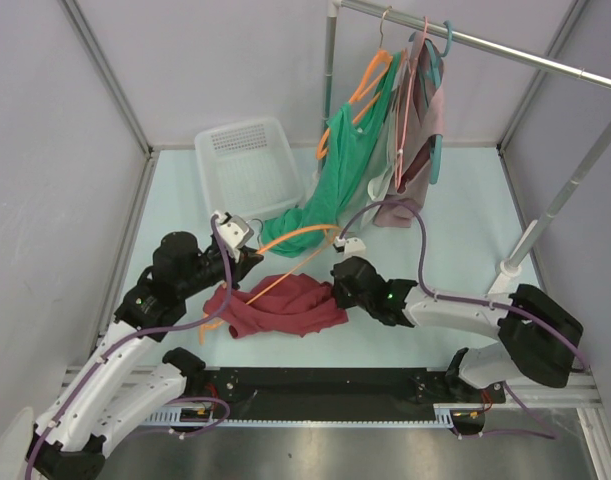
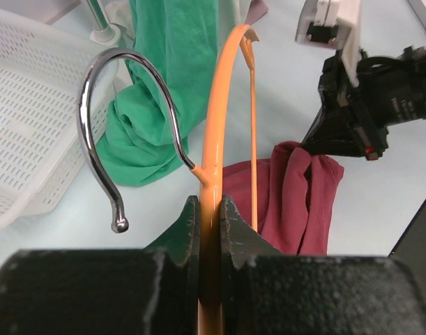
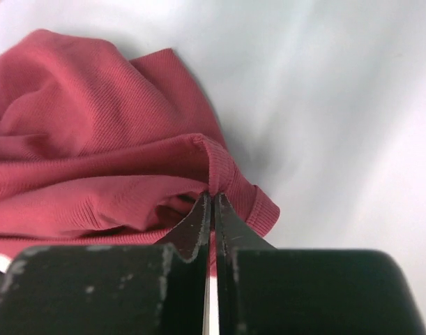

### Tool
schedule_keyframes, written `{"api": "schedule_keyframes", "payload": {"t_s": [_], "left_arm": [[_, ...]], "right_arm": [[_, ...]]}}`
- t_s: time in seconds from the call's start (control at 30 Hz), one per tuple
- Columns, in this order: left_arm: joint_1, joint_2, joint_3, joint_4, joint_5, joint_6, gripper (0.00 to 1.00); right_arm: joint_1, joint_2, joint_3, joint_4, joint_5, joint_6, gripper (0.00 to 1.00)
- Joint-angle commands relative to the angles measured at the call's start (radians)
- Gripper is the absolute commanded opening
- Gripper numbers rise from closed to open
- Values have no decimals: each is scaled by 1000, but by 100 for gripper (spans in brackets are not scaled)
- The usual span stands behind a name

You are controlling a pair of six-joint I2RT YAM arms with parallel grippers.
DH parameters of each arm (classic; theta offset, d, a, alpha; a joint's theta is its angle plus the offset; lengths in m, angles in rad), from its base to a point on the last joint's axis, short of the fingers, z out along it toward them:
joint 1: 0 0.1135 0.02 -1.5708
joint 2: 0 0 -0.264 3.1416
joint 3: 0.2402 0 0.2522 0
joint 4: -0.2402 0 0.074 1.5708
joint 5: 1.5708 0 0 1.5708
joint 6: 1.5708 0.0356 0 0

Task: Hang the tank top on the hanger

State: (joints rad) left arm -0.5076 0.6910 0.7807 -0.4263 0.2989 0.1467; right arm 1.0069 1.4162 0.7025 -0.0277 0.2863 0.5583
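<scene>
The maroon tank top (image 1: 280, 305) lies crumpled on the table between the two arms. My left gripper (image 1: 247, 262) is shut on the orange hanger (image 1: 297, 234) near its neck. In the left wrist view the jaws (image 2: 210, 204) clamp the orange bar (image 2: 219, 118), and the metal hook (image 2: 94, 105) curves up to the left. The hanger slants over the tank top (image 2: 296, 202), with one end already through it. My right gripper (image 1: 337, 285) sits at the top's right edge. In the right wrist view its tips (image 3: 212, 195) pinch a ribbed hem fold of the tank top (image 3: 94, 139).
A white mesh basket (image 1: 247, 165) stands at the back left. A long green garment (image 1: 335, 190) trails from the rail (image 1: 485, 45) down to the table behind the hanger. A pale pink garment (image 1: 420, 130) and a teal hanger (image 1: 437, 150) hang there too. The rack's foot (image 1: 520, 265) stands at the right.
</scene>
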Motion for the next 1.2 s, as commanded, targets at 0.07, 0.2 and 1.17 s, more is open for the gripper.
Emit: {"api": "schedule_keyframes", "payload": {"t_s": [0.07, 0.2, 1.17], "left_arm": [[11, -31, 6, 80, 9, -19, 0], [9, -62, 2, 103, 42, -21, 0], [9, -73, -26, 152, 215, -30, 0]], "right_arm": [[-22, -177, 20, -155, 125, -14, 0], [-123, -244, -14, -205, 102, -41, 0], [-208, -456, 95, -509, 128, -110, 0]]}}
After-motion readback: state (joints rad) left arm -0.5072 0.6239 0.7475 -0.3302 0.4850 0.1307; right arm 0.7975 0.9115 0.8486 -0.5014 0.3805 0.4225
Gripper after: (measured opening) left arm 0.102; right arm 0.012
